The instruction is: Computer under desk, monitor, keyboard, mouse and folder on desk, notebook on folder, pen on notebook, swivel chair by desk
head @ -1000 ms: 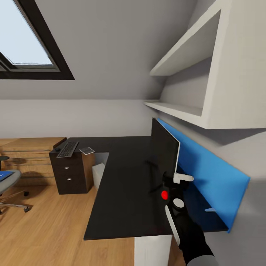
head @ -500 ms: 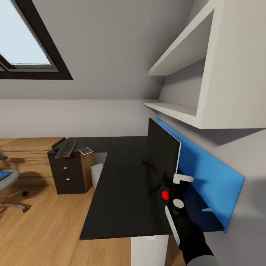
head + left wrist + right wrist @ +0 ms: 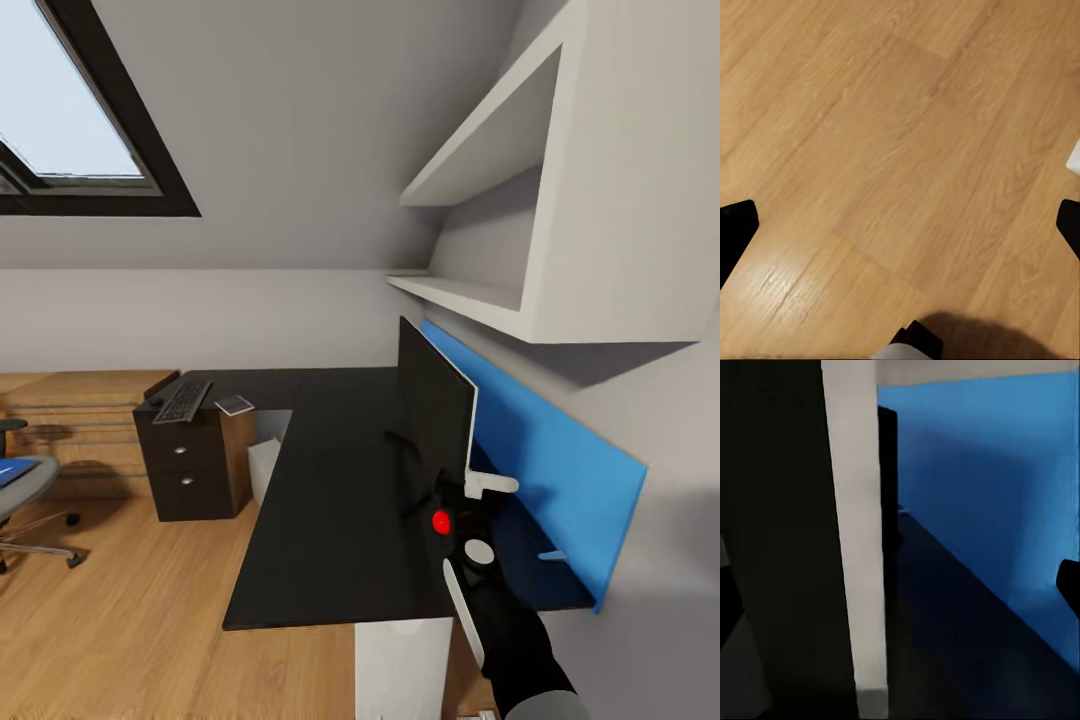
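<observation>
Room: attic bedroom with a sloped grey ceiling, a skylight (image 3: 70,130), white wall shelves (image 3: 500,200) and a wooden floor (image 3: 900,150).
Right fingers: your right gripper (image 3: 478,487) sits at the monitor's near edge; its fingers (image 3: 1066,585) stand spread with the screen's pale edge between them, and I cannot tell whether they touch it.
Left fingers: your left gripper (image 3: 900,225) hangs over bare floor, its dark fingers (image 3: 735,229) spread wide apart, nothing between them.
Monitor: the monitor (image 3: 432,405) stands upright on the counter (image 3: 330,520), just in front of the blue back panel (image 3: 540,440).
Far end of the counter: the keyboard (image 3: 183,401) lies above the drawer unit (image 3: 185,465), with the notebook (image 3: 235,404) just beside it.
Under the counter: the computer (image 3: 262,468) stands beside the drawer unit.
Chair: the swivel chair (image 3: 25,500) stands well apart from the counter, the folder (image 3: 12,472) on its seat.
</observation>
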You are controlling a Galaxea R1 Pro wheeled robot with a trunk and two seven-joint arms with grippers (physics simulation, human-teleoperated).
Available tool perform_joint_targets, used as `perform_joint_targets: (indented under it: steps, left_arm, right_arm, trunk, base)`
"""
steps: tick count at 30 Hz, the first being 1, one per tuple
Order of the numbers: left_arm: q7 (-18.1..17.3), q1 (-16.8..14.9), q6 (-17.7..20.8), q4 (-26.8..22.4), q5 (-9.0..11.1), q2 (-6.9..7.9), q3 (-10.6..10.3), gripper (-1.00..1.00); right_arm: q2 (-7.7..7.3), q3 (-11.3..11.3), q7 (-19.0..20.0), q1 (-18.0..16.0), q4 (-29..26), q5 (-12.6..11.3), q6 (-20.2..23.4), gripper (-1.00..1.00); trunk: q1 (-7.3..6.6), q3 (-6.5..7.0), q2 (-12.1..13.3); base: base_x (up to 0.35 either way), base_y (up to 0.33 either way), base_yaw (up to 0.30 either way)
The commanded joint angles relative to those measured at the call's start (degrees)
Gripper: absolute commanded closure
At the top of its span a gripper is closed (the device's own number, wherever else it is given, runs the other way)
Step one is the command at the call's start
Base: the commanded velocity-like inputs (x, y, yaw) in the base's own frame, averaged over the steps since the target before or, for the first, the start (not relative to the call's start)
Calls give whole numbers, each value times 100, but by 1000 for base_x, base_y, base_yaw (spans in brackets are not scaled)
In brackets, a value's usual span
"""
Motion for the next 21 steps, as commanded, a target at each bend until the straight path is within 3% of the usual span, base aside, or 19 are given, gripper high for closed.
perform_joint_targets:
  steps: [1,21]
  left_arm:
    - [49,-1,-14,-18,30,8,-49,-100]
    - [50,2,-14,-18,30,8,-44,-100]
  right_arm:
    - [0,7,-30,-3,-2,58,44,-100]
    - [0,16,-29,-3,5,58,-39,-100]
  trunk:
    - [-3,-6,-4]
    - [-3,-6,-4]
  base:
    - [-299,0,0]
    - [-318,0,0]
